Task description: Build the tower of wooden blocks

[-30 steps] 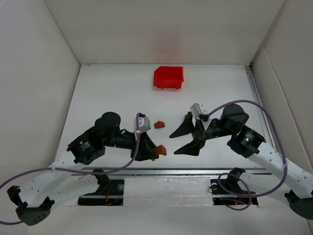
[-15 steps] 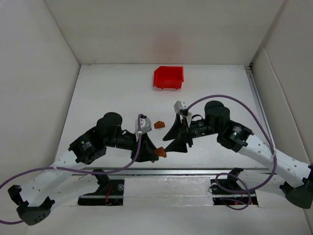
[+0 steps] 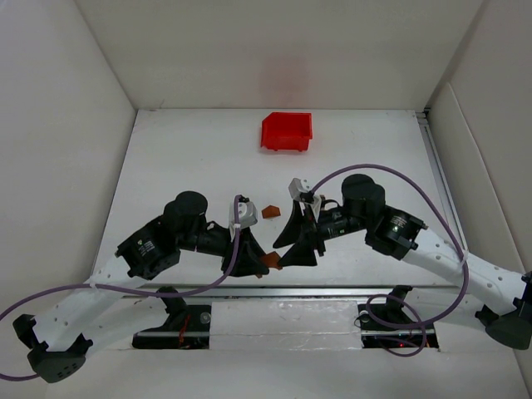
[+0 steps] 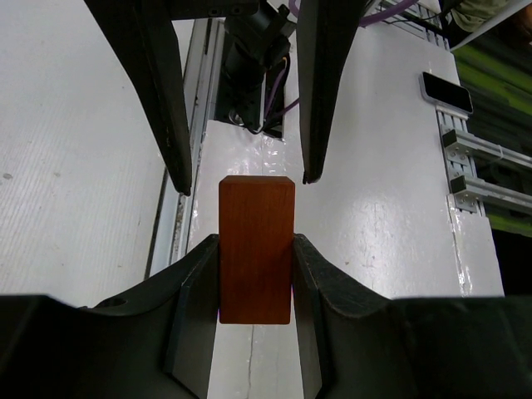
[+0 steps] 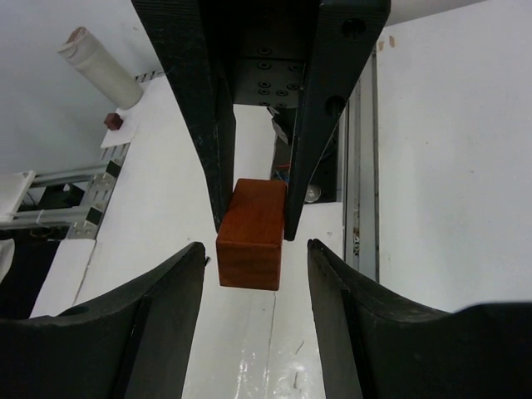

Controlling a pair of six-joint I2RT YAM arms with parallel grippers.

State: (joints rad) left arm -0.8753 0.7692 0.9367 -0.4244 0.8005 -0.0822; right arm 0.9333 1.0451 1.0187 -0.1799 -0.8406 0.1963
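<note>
My left gripper (image 3: 263, 263) is shut on a dark reddish-brown wooden block (image 3: 271, 259) and holds it out to the right, well above the table near the front edge. In the left wrist view the block (image 4: 256, 249) sits tight between my left fingers (image 4: 199, 283). My right gripper (image 3: 279, 254) is open and faces the left one. In the right wrist view the block's free end (image 5: 251, 234) lies between my right fingertips (image 5: 184, 274) with gaps on both sides. An orange-brown peaked block (image 3: 269, 211) lies on the table behind them. The light tan block is partly visible behind my right gripper.
A red plastic bin (image 3: 287, 131) stands at the back centre of the table. White walls close in the left, right and back sides. A metal rail (image 3: 274, 291) runs along the table's front edge below both grippers.
My right arm has swung left and down to the left gripper, and its open jaws now flank the held block's end. The left gripper with the block has barely moved.
</note>
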